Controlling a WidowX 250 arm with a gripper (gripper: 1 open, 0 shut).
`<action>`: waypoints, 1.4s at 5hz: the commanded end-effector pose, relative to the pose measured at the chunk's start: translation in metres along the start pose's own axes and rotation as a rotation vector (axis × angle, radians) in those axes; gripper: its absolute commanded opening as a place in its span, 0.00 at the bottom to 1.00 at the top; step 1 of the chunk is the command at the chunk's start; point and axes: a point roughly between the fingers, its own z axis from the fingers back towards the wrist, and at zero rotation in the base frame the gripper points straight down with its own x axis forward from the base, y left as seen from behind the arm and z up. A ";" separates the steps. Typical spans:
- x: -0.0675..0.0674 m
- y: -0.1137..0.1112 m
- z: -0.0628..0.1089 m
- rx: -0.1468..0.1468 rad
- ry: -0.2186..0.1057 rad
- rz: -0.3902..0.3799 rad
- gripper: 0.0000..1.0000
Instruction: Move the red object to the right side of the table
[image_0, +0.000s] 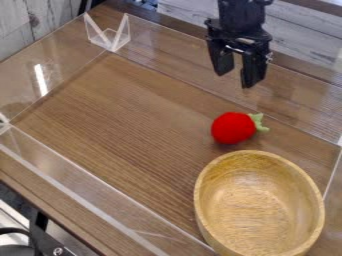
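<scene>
The red object (235, 127), a small round strawberry-like toy with a green leafy tip, lies on the brown wood-grain table (120, 120) toward the right, just behind the wooden bowl. My gripper (235, 74) hangs above and behind it, pointing down, open, with nothing between its black fingers. A clear gap separates the fingertips from the toy.
A light wooden bowl (261, 206) sits at the front right, close to the toy. Low clear acrylic walls (80, 190) edge the tabletop, with a clear bracket (107, 33) at the back left corner.
</scene>
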 end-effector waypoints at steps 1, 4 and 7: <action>0.003 0.000 0.030 0.045 -0.094 0.047 1.00; -0.012 0.014 0.009 0.052 -0.142 0.055 1.00; -0.013 0.014 -0.021 0.067 -0.151 0.126 1.00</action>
